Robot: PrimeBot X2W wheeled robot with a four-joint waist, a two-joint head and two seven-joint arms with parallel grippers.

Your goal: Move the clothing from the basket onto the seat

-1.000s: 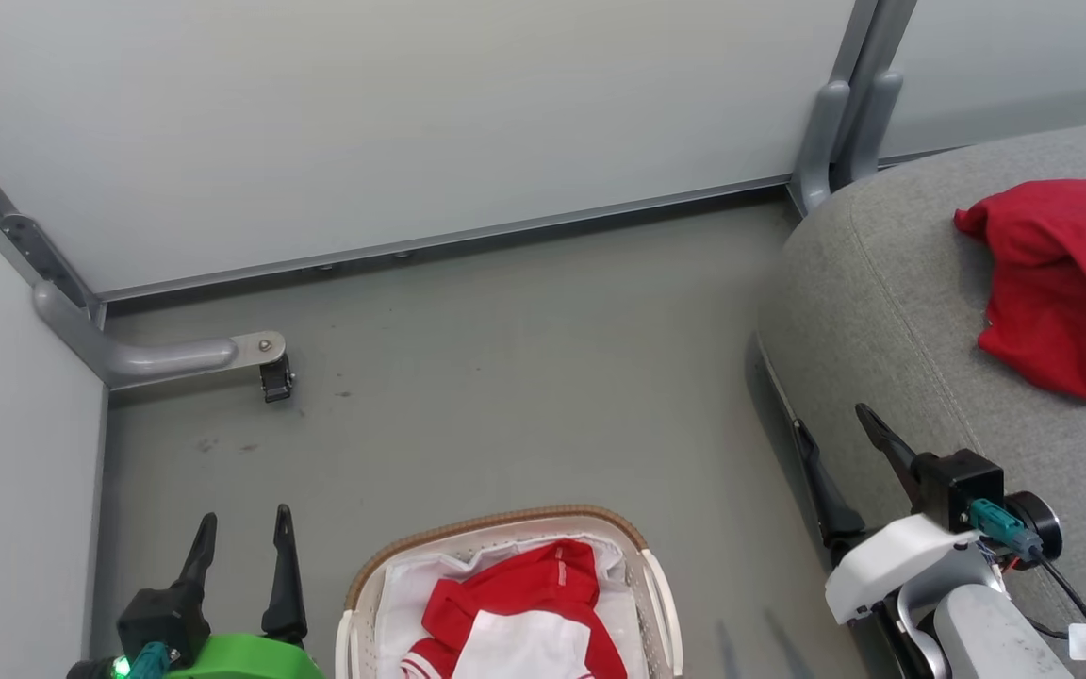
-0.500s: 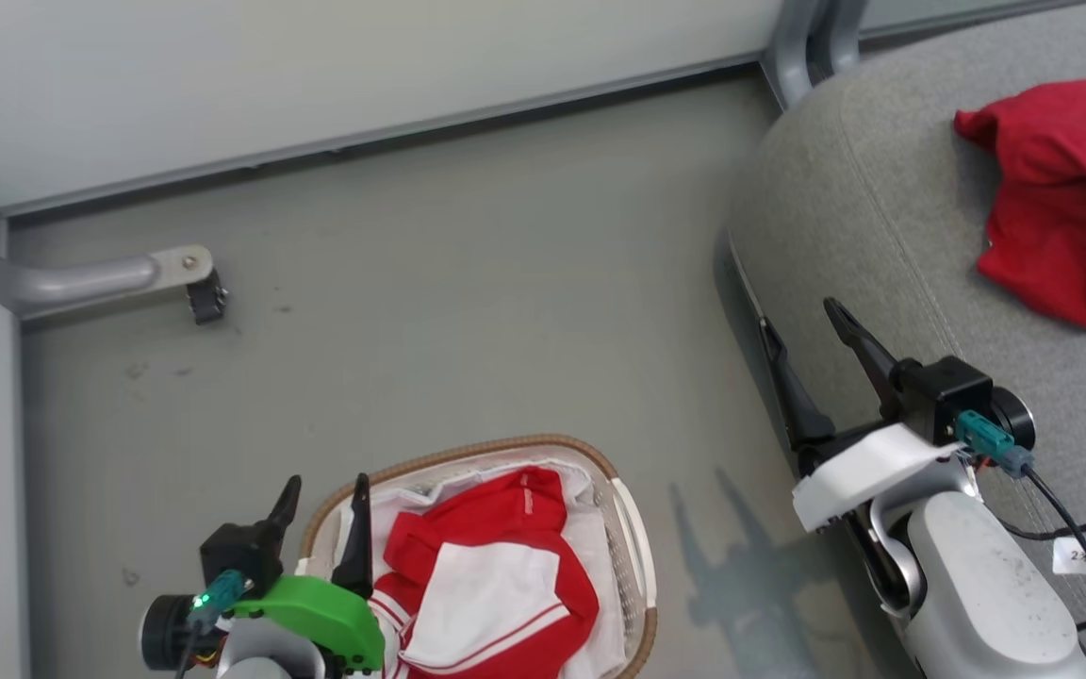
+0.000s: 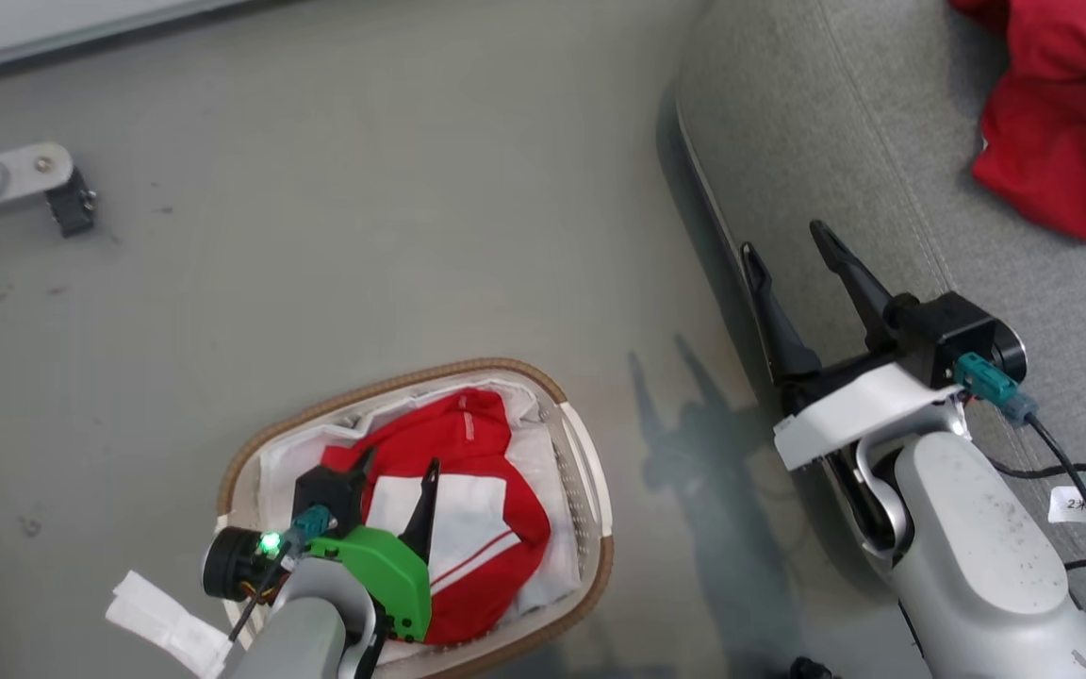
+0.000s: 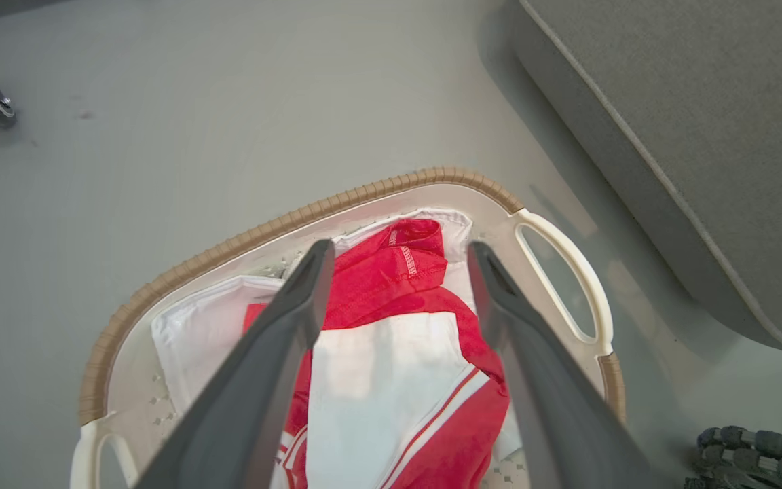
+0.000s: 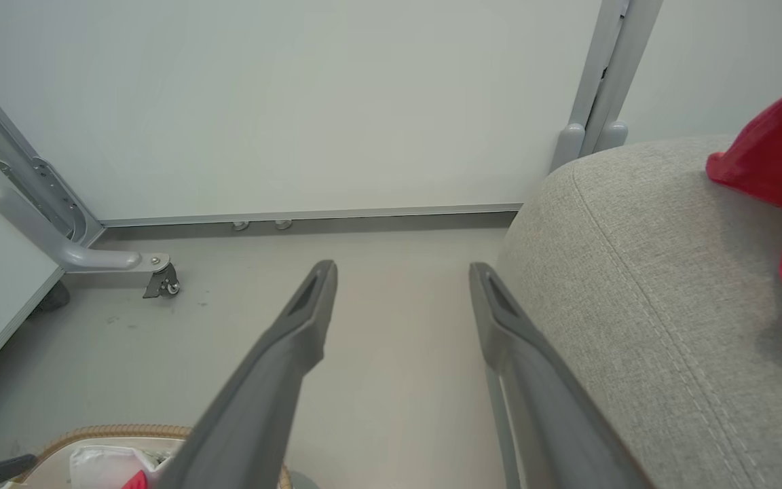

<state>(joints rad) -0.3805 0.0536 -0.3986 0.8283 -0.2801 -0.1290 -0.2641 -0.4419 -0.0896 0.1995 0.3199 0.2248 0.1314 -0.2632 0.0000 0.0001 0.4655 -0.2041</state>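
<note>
Our left gripper [image 3: 400, 470] hovers spread and empty over the red-and-white garment [image 3: 468, 509] in the basket [image 3: 392, 382], where we should pinch a thick fold, not the white liner [image 4: 194, 333]; the plain red garment [image 3: 1061, 123] lies on the sofa cushion [image 3: 835, 141], right gripper [image 3: 785, 240] spread empty at its edge.

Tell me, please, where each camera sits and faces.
Head: on the head, looking down at floor, basket and seat; left claw and right claw, both open.
Left wrist: on the left arm, looking into the basket at the red-and-white garment; own fingers.
Right wrist: on the right arm, facing the wall beside the seat; own fingers.
Shared: head and right wrist both show the red garment on the seat.
</note>
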